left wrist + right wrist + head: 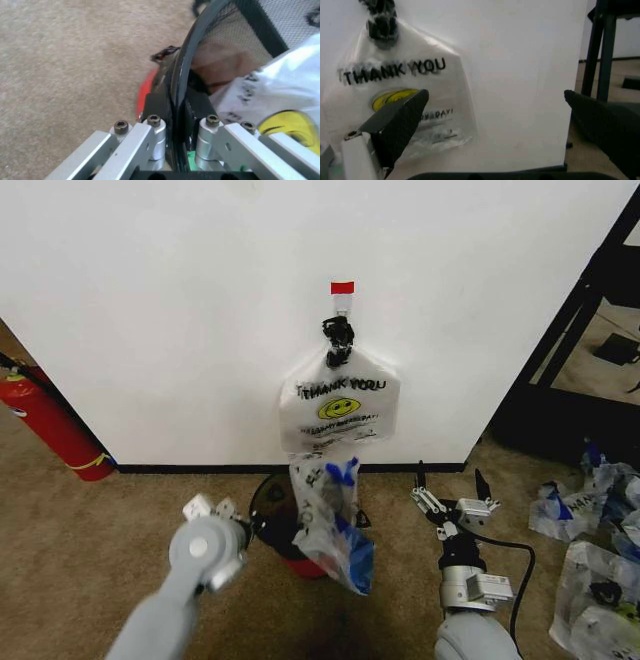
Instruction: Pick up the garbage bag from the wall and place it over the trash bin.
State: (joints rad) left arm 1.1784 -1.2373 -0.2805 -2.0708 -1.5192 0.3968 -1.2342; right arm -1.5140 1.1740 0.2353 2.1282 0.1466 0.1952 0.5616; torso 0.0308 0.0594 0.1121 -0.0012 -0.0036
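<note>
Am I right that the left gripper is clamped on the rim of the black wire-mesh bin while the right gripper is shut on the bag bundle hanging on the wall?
Not quite. The left gripper does clamp the black wire-mesh bin's rim, but the right gripper is open and holds nothing, not even the whitish bag bundle, as the right wrist view shows.

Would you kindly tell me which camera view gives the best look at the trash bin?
The left wrist view: the trash bin shows its black rim and mesh wall close up, with the left gripper shut on the rim. The head view shows only a part of the bin behind the garbage bag. The right wrist view faces the wall.
</note>
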